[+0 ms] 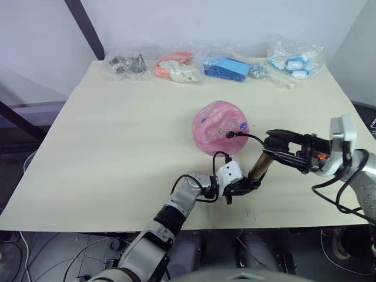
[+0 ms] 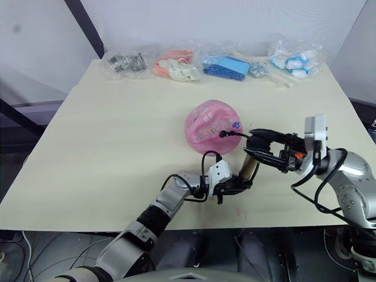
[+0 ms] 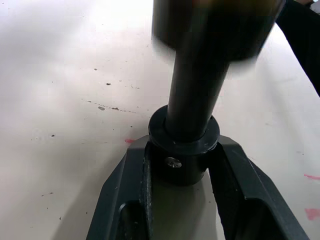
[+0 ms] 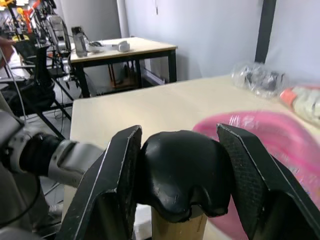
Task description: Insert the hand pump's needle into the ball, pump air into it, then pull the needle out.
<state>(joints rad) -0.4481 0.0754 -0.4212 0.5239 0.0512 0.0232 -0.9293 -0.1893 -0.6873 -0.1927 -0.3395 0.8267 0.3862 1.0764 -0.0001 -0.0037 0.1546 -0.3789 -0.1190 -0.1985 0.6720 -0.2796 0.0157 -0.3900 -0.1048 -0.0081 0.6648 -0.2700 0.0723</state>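
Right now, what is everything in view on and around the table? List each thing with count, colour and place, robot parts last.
ball: one, pink with printed marks, table centre, dented.
hand pump: one, bronze-gold with black ends, tilted, near the front edge beside the ball.
hose: one, thin black, running from the pump to the ball's side.
plastic bags: several, clear, holding dark, orange-white, blue and blue-white items, along the far edge.
table: one, pale cream.
side table: one, black-legged, in the background of the right wrist view.
left gripper: black, clamped on the pump's lower end.
right gripper: black, closed around the pump's black handle.
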